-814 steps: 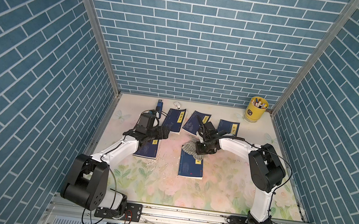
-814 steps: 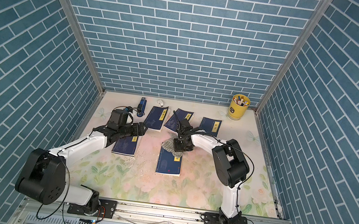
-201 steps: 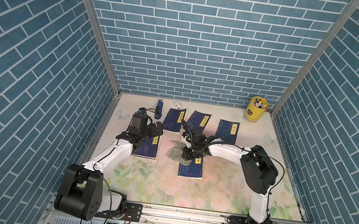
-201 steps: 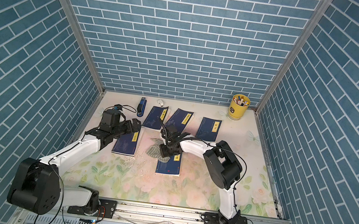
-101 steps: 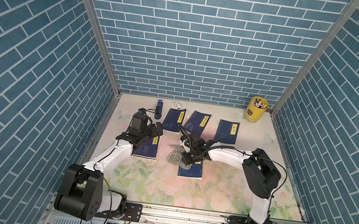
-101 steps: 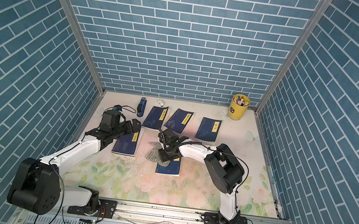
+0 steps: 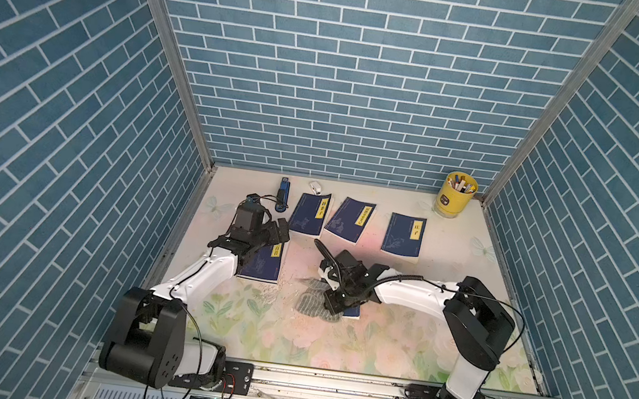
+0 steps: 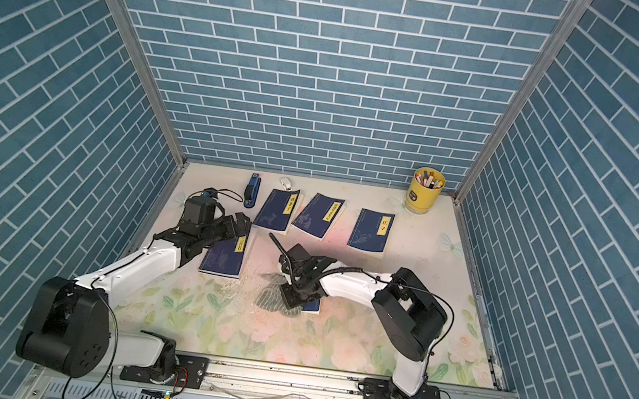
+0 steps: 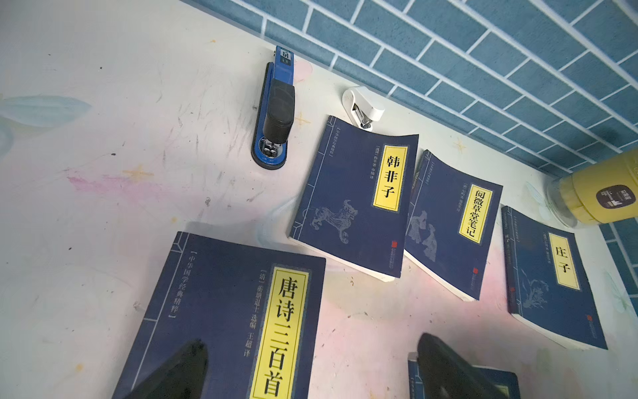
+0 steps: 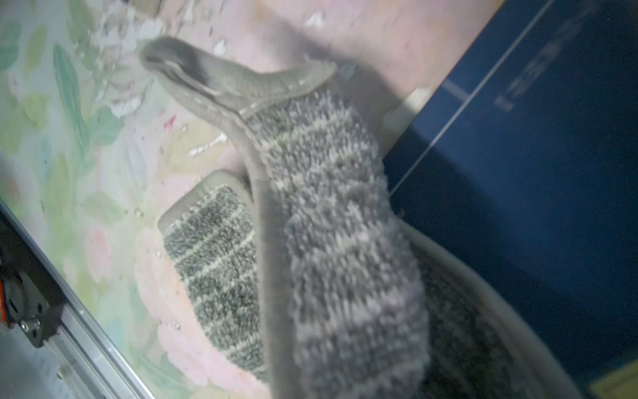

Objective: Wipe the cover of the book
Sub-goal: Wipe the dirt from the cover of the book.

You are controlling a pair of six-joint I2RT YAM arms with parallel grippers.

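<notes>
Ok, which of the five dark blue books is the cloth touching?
The frontmost dark blue book, mostly hidden beneath the right pincer, shut on the grey striped cloth; only its corner shows. The other four lie clear of it, farther back.

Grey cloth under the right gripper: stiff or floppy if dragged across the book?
Probably floppy: the grey cloth folds over itself and one corner curls up in the right wrist view. Its looped pile looks grippy, so it likely drags rather than slides on the book. Likely light: it sits bunched under the shut right gripper.

唐诗三百首 book (image 9: pixel 214 311), 韩非子 book (image 9: pixel 345 207), 庄子 book (image 9: pixel 549 286)
</notes>
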